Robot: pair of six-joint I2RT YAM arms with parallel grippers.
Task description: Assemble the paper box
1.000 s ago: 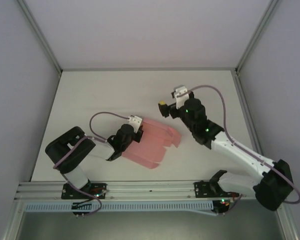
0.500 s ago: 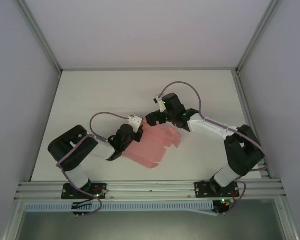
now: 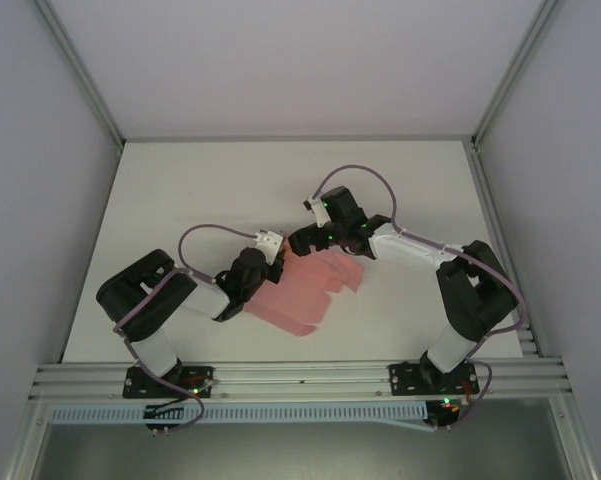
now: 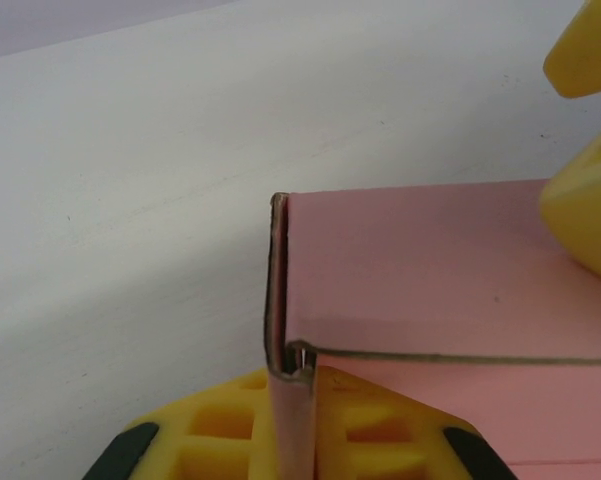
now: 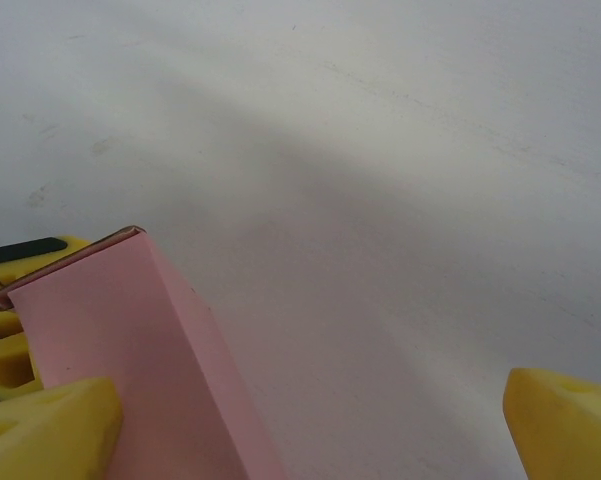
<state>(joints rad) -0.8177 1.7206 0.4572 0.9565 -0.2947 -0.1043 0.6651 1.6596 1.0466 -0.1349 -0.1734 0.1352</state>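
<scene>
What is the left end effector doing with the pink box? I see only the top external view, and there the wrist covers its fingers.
Observer: In the left wrist view, the left end effector is shut on a folded edge of the paper box. The thin card stands upright between its yellow pads.
Operator: Does the right end effector hold anything?
Observer: No. In the right wrist view, the right end effector is wide open. One finger is beside a pink panel, and I cannot tell whether it touches. The other finger is over the bare table.
</scene>
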